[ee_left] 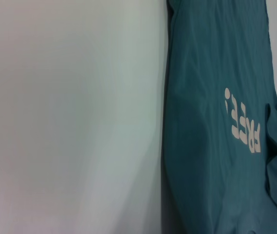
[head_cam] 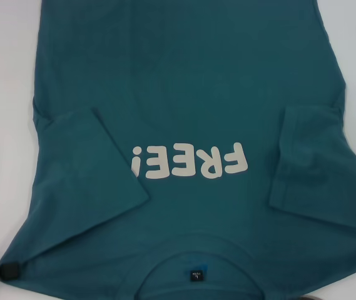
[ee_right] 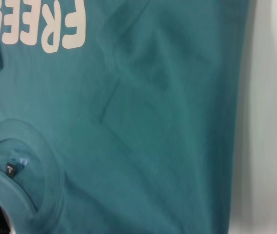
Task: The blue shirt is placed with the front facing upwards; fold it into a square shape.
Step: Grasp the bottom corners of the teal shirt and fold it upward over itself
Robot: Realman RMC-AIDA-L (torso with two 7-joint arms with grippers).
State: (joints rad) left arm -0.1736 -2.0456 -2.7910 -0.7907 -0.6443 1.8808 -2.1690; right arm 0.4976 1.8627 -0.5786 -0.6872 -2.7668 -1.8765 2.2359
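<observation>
You are partway through the fold. The blue shirt (head_cam: 184,94) lies flat and front-up on the white table (head_cam: 2,94), its collar (head_cam: 196,257) at the near edge and the hem running off the far side of the head view. Both sleeves are already turned inward: the left sleeve (head_cam: 90,169) lies over the chest to the left of the cream "FREE!" print (head_cam: 190,161), and the right sleeve (head_cam: 318,165) lies to the right of it. So the sleeve step looks done, and my reading is that the lengthwise fold comes next, bringing the hem toward the collar, or the collar toward the hem, to close the shape into a square.

That move calls for a grip on both corners of one end at once, lifted evenly so the tucked sleeves do not slide back out.

The left gripper's fingers show at the lower left of the head view, closed on the shirt's edge; the right gripper shows its fingers nowhere, so you cannot tell how it stands or whether it holds cloth. The left wrist camera looks down the shirt's left edge beside bare table; the right wrist camera hangs above the collar and the small black neck label (ee_right: 10,169).
</observation>
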